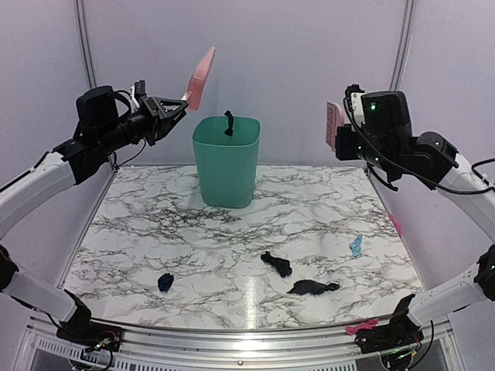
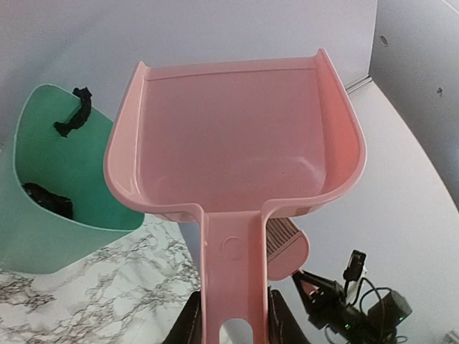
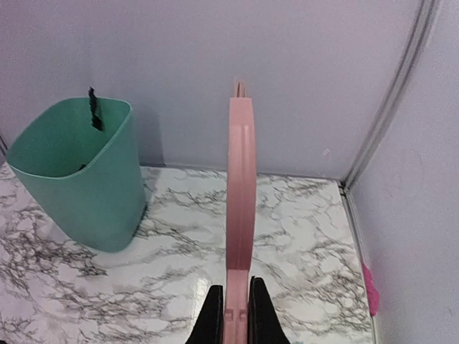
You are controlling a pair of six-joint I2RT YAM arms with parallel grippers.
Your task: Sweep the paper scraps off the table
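Grey walls (image 1: 294,62) enclose the white-marbled table (image 1: 155,232).

Top view: four paper scraps (image 1: 277,264) lie toward the near edge. A navy scrap (image 1: 165,282) is at the left, two black ones are at the centre, and a light-blue scrap (image 1: 356,246) is by the right edge. A green bin (image 1: 226,166) stands mid-table at the far edge, with a black scrap (image 1: 229,124) on its rim. The left end effector (image 1: 174,108) holds the pink dustpan (image 1: 199,77) aloft. The right end effector (image 1: 348,133) holds the pink brush (image 1: 334,125) near the far-right corner.

Left wrist view: the fingers (image 2: 188,326) are clamped narrowly on the dustpan (image 2: 237,143) handle. The bin (image 2: 64,215) contains a black scrap (image 2: 49,201).

Right wrist view: the fingers (image 3: 212,319) are pinched tight on the brush (image 3: 241,201), which stands upright and edge-on.
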